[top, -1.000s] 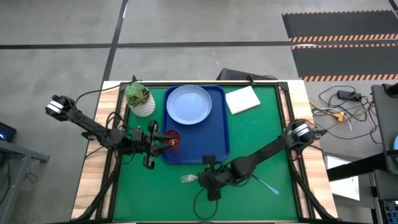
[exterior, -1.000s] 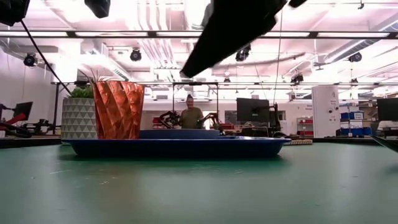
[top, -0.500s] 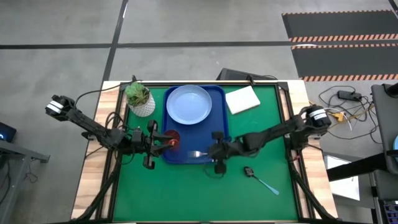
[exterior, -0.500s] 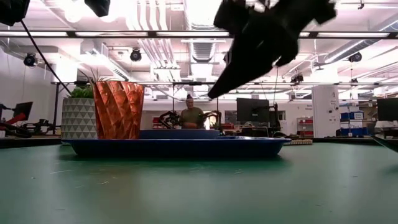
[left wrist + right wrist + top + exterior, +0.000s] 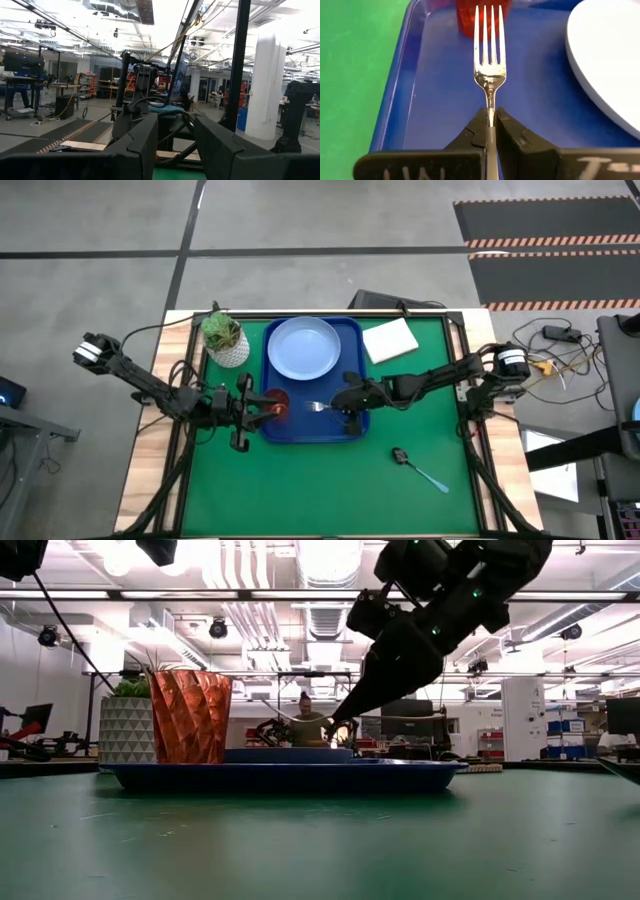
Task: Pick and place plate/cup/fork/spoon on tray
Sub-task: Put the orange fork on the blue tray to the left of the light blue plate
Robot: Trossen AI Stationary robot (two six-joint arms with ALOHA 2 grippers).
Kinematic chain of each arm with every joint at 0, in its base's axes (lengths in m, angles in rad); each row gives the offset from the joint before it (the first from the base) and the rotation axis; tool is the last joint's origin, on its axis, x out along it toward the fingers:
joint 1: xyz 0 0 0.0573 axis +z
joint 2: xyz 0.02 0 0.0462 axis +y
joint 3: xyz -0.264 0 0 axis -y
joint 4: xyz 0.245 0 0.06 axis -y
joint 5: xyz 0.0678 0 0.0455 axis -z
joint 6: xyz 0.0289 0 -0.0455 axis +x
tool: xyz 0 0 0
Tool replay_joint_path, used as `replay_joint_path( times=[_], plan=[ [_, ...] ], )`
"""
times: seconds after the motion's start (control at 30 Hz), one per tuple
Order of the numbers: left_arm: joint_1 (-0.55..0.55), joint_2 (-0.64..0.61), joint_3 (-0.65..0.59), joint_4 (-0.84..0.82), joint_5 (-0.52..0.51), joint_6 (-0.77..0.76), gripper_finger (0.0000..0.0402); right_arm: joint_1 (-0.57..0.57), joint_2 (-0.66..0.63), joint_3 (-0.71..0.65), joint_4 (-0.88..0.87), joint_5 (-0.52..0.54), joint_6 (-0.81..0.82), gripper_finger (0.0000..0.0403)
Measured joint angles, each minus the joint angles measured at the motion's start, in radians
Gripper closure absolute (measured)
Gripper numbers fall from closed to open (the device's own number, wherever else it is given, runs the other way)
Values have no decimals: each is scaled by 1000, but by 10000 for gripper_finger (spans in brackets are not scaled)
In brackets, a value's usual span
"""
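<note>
The blue tray [image 5: 352,340] holds the pale-blue plate [image 5: 303,347] at its far end and the red-brown cup [image 5: 277,402] standing at its near left. My right gripper [image 5: 341,404] is shut on the fork [image 5: 318,406] over the tray's near half, with the tines pointing at the cup [image 5: 477,15]. My left gripper [image 5: 255,408] is open at the tray's left rim, beside the cup; I cannot tell whether it touches the cup. The spoon [image 5: 415,467] lies on the green mat, near right of the tray. My right gripper pinches the fork between its two fingers just behind the neck [image 5: 490,102]; the handle shows between the fingers and runs back past them. The fingers slant down from the table's right and lie along the fork. The fork points toward the table's left above the tray floor [image 5: 435,100]. In the low view the fingertips [image 5: 343,727] stand above the tray's rim.
A white pot with a green plant [image 5: 226,338] stands left of the tray's far end. A white square pad [image 5: 390,340] lies to the tray's right. A person [image 5: 305,725] sits in the room beyond the table.
My right gripper has carried the fork up from the mat near the table's near edge toward the far edge. It has come over the tray's near half, close to the cup. The spoon now shows on the mat. My left gripper has kept still.
</note>
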Motion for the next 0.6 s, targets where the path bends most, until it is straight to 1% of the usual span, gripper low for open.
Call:
replay_joint_path(
  times=[0.1,0.3,0.4,0.5,0.6],
  plan=[
    [0,0,0,0,0,7,292,-12,0,-22,41,-1,8,394],
    [10,-1,0,17,-1,54,292,-48,0,-43,57,1,13,394],
    [16,-4,9,63,-6,148,292,-64,1,-44,71,0,5,394],
    [20,-10,26,106,-6,285,292,-76,16,-44,112,-2,-13,394],
    [22,-31,51,118,-6,435,292,-91,39,-44,136,-43,-20,394]
  ],
)
